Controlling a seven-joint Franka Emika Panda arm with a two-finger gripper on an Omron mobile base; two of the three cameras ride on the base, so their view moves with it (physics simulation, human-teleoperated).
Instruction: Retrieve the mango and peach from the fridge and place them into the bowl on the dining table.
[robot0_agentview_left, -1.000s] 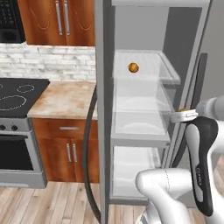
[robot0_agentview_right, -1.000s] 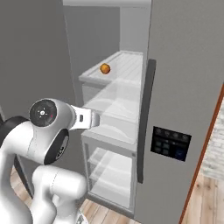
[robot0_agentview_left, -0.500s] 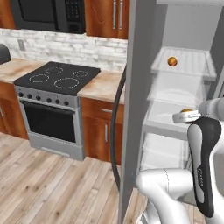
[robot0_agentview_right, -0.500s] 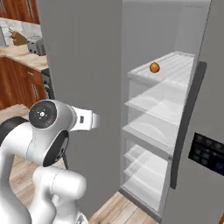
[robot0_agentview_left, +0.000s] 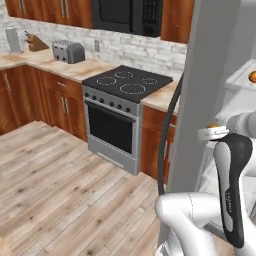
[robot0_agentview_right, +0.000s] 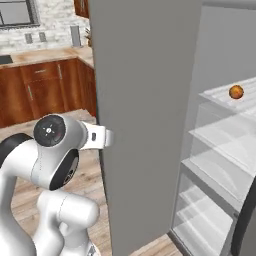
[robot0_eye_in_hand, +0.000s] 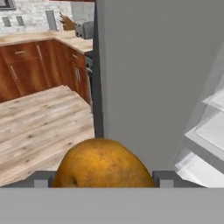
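Observation:
A large yellow-orange mango (robot0_eye_in_hand: 103, 162) sits between my gripper's (robot0_eye_in_hand: 103, 180) fingers, which are shut on it; the grey fingers (robot0_eye_in_hand: 41, 179) show on either side. In the left base view a sliver of the mango (robot0_agentview_left: 214, 126) peeks above the white hand. The fridge stands open, and its grey door (robot0_agentview_right: 145, 100) shows its broad inner face right in front of the hand. A small round orange peach (robot0_agentview_right: 236, 92) lies on an upper clear shelf, also at the right edge as the peach (robot0_agentview_left: 253, 76). The bowl and the dining table are out of view.
To the left are a steel stove (robot0_agentview_left: 125, 100) with a black cooktop, a microwave (robot0_agentview_left: 127, 15) above it, wooden cabinets, and a counter holding a toaster (robot0_agentview_left: 68, 51) and a knife block (robot0_agentview_left: 36, 42). A wide plank floor (robot0_agentview_left: 60, 190) opens to the left.
The base has swung, so both base views shifted: the fridge slid right and the stove, counter and floor came in. The arm keeps its pose with the mango held.

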